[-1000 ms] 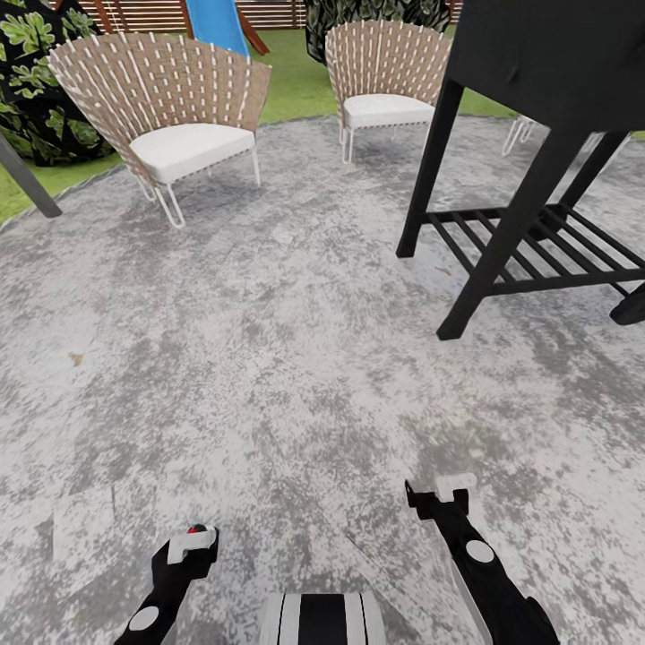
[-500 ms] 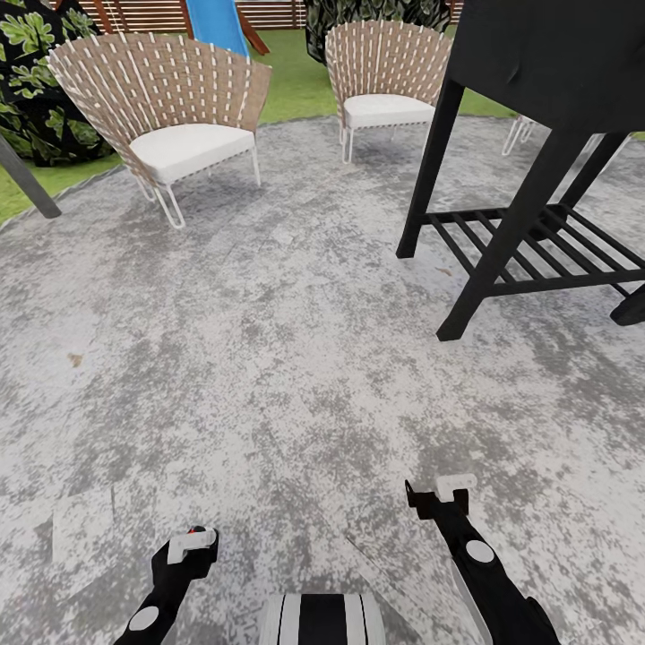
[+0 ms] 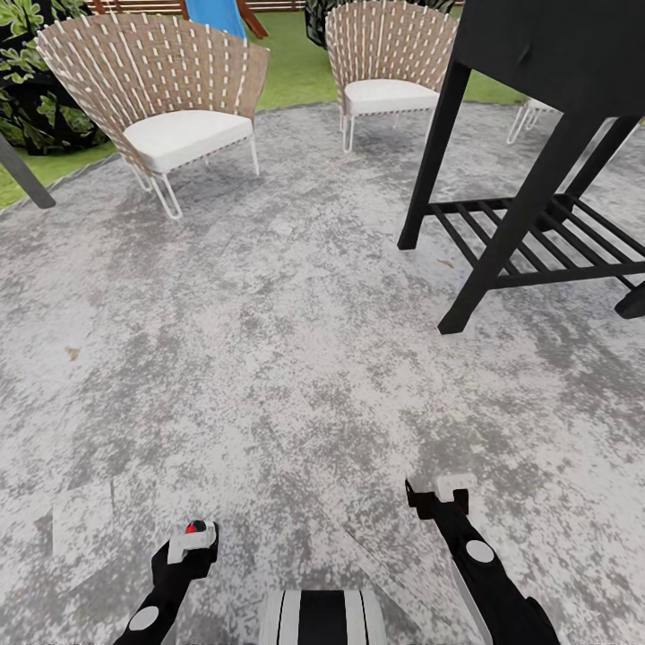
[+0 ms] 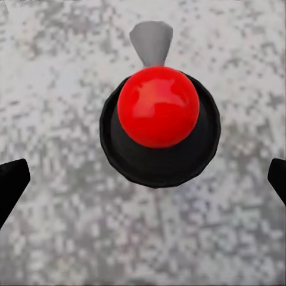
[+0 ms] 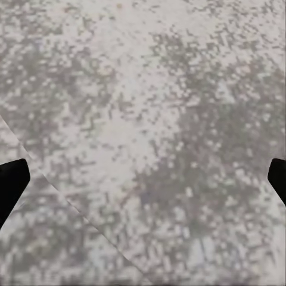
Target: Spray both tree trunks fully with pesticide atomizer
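1. Spreading across the whole scene, the grey floor point(image 3: 269, 340) carries two wicker chairs point(image 3: 170, 98) and a black stand point(image 3: 537, 134), with lawn behind.
2. Both arms hang low; the right gripper point(image 3: 441, 491) hovers over bare paving, fingers point(image 5: 12, 182) spread wide.
3. The left gripper point(image 3: 190, 537) sits straight above the atomizer point(image 4: 159, 122), fingers point(image 4: 12, 182) spread on either side, not touching.
4. The atomizer stands upright on the floor, red top point(image 4: 158, 106) up. It looks light, rigid and smooth, likely to tip; best pinched round the dark body below the top.
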